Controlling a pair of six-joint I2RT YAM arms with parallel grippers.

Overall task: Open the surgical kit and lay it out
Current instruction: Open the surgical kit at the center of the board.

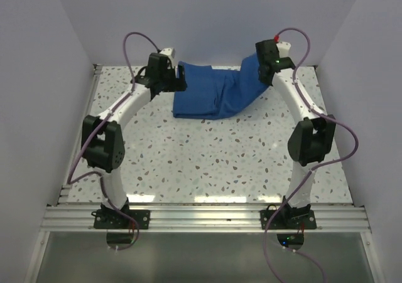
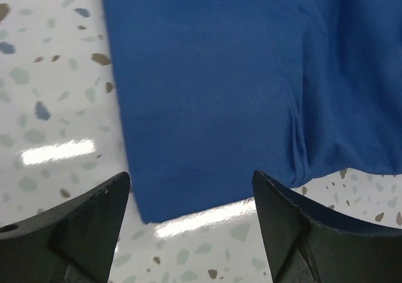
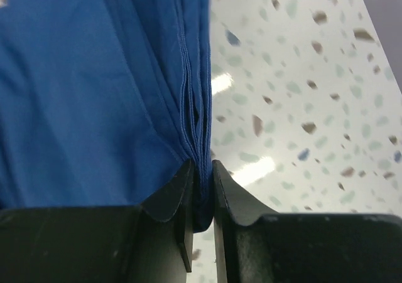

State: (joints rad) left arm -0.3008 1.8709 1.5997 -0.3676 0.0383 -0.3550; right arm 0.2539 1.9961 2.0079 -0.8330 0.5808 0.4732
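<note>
Our right claw [image 3: 202,170] pinches the right edge of the cloth wrap [image 1: 210,98], which stretches leftward toward our spread left claw [image 2: 191,186], hovering over its left edge.

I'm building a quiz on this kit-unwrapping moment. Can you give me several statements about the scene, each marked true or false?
1. The right gripper is shut on a bunched edge of the blue cloth. True.
2. The left gripper also clamps the cloth. False: its jaws stand wide open over the cloth's corner.
3. The cloth's right end rises off the table. True.
4. A steel tray lies uncovered on the table. False: only the cloth shows; no tray is in view.
</note>
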